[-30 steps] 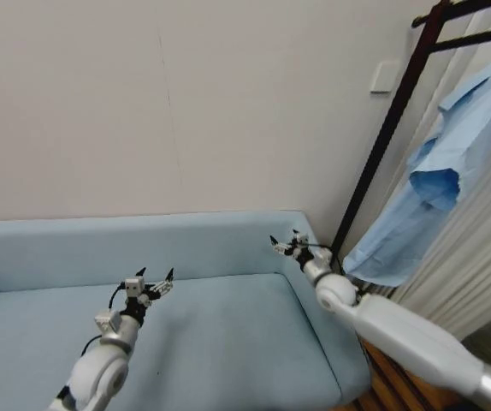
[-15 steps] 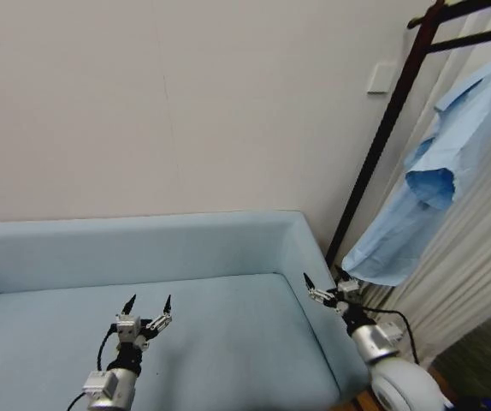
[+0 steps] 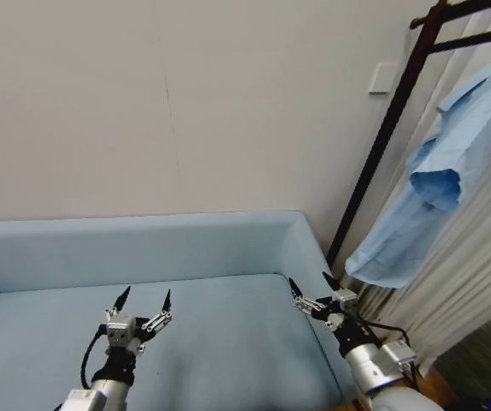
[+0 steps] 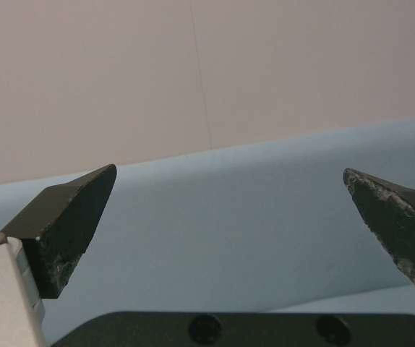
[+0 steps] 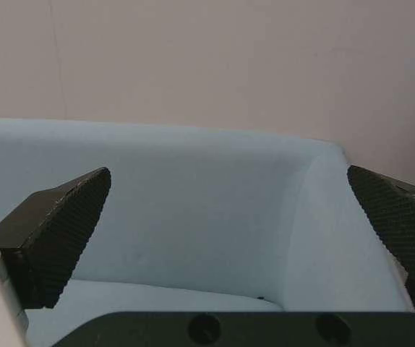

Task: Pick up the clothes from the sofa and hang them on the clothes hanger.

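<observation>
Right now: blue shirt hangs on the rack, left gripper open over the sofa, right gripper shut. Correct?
Not quite: the right gripper is open, jaws spread wide with nothing between them, as the right wrist view shows. The rest holds: the blue shirt hangs on the rack and the left gripper is open over the sofa.

There is open room over the sofa seat (image 3: 228,342), but the sofa back (image 3: 143,248) stands behind it and the dark pole (image 3: 387,128) and blue shirt (image 3: 438,193) crowd the right.
</observation>
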Motion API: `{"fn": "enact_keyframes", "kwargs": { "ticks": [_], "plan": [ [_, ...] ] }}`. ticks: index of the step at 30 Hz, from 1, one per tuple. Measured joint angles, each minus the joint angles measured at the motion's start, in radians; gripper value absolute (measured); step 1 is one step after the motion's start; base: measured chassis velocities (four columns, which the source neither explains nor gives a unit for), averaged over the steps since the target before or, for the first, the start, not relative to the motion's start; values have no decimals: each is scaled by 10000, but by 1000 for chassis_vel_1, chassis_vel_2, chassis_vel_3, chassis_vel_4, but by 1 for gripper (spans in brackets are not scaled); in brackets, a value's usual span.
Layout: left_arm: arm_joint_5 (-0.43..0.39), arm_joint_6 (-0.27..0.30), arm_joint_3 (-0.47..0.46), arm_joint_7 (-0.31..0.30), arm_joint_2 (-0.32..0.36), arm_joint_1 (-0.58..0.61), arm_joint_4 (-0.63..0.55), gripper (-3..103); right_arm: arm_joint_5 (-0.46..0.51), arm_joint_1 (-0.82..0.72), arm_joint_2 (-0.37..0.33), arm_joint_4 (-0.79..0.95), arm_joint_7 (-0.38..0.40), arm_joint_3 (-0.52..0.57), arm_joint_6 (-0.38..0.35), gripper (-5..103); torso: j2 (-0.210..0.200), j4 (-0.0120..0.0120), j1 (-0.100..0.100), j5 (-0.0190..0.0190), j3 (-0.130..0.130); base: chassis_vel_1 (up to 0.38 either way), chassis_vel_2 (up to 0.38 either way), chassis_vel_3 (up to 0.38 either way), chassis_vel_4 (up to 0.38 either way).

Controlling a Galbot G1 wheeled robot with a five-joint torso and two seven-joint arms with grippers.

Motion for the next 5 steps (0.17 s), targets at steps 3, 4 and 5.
{"fn": "enact_keyframes", "kwargs": {
  "ticks": [3,4,5],
  "plan": [
    [-198,-8,-174,-1,-198,100,-13,100,-52,-112,55,-14,-1,154,31,100,0,0,0,0,0,0,0,0,0],
    [-373,-8,-359,12,-278,173,-34,100,-49,-232,105,-6,-1,245,33,100,0,0,0,1,0,0,0,0,0],
    [-597,-10,-636,77,-366,240,-56,100,-26,-377,176,25,-7,370,37,100,0,-1,0,1,0,0,0,0,0]
  ]
}}
